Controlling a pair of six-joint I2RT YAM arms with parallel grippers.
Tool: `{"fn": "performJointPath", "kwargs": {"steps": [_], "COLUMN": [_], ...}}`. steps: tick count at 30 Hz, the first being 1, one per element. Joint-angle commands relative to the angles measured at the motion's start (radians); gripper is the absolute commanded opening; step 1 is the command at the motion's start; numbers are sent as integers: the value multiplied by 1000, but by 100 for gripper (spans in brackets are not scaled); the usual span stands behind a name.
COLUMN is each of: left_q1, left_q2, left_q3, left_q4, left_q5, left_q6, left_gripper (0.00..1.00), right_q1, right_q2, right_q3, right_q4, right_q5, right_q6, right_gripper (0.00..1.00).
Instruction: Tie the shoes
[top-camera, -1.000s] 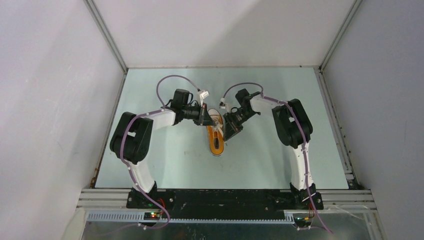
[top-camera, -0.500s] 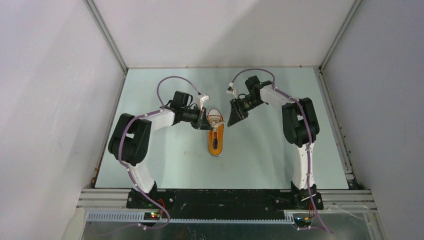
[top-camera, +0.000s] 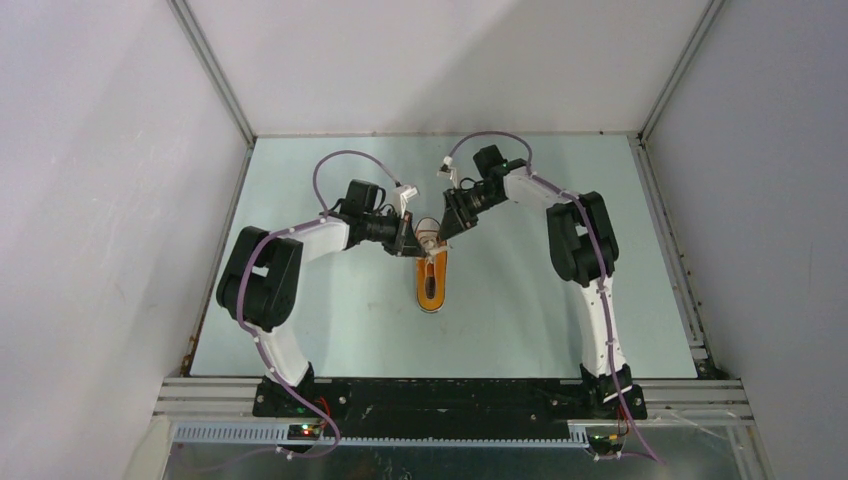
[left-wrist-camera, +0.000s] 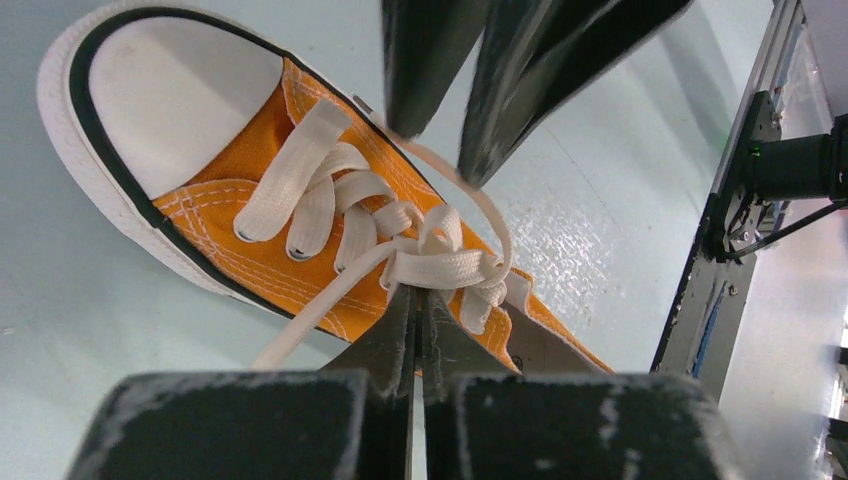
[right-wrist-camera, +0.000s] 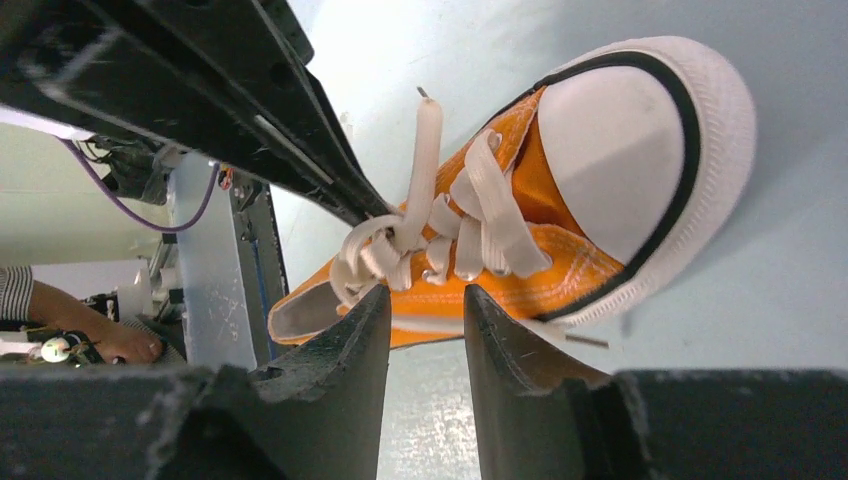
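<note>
1. On the table (top-camera: 330, 330), mid-way: shoe (top-camera: 432, 285) lies flat, toe away from the bases.
2. Step, as I judge it: knot under way, no bow yet.
3. Left gripper (left-wrist-camera: 415, 300): closed, pinching the laces (left-wrist-camera: 440, 265) at their crossing.
4. Right gripper (right-wrist-camera: 425, 300): part open, empty, over the shoe.
5. Next: right should close on the loose lace end and pull outward.
</note>
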Motion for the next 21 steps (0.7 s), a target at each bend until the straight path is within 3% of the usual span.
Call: {"fn": "performJointPath", "kwargs": {"steps": [1,21], "left_q1": [-7,-12], "left_q2": [-31,-35], "left_q3": [41,37], "left_q4": [39,47], "left_q5": [8,13], "left_q6": [-20,-33], "left_gripper": [0,0], "right_q1": [33,49], "right_q2": [29,39], "right_q3": [45,-19], "right_q4": [55,181], "right_q5": [-52,-142], "right_q6": [56,214], "right_gripper": [36,35]}}
